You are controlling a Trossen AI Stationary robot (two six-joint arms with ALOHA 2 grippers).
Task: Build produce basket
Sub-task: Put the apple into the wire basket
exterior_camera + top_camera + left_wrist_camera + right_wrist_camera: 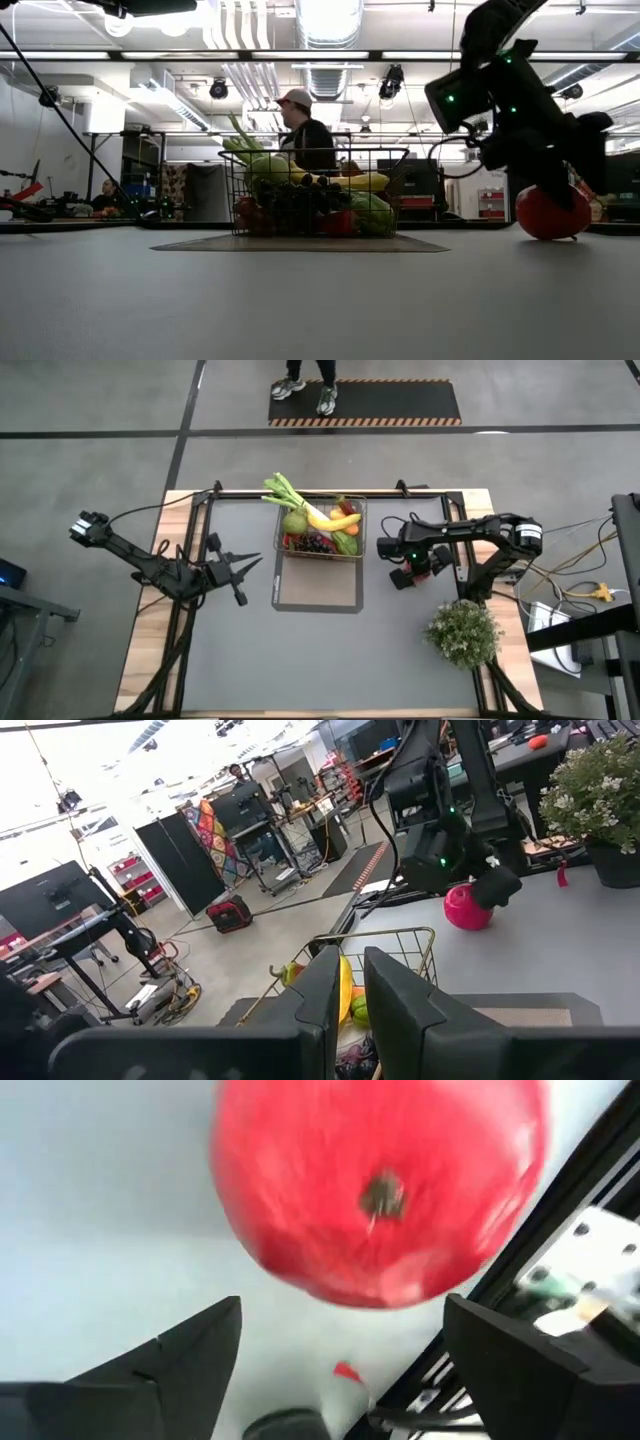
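Right tool (pixel 340 1350) gapes wide over the apple (pixel 380 1185) on the tabletop (pixel 300 300), gripping nothing. Left tool (pixel 352 990) closed, empty, beside the basket (pixel 320 532).

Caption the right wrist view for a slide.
Right end effector, fingers spread, hovering over the red apple on the grey table.

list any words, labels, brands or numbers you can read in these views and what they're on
None can be read in any view.
White tag on the frame beside the red apple, right wrist view: blurred, unreadable.
Basket, produce and arms: no lettering shows.
Room behind the table: any signs are too small to read.
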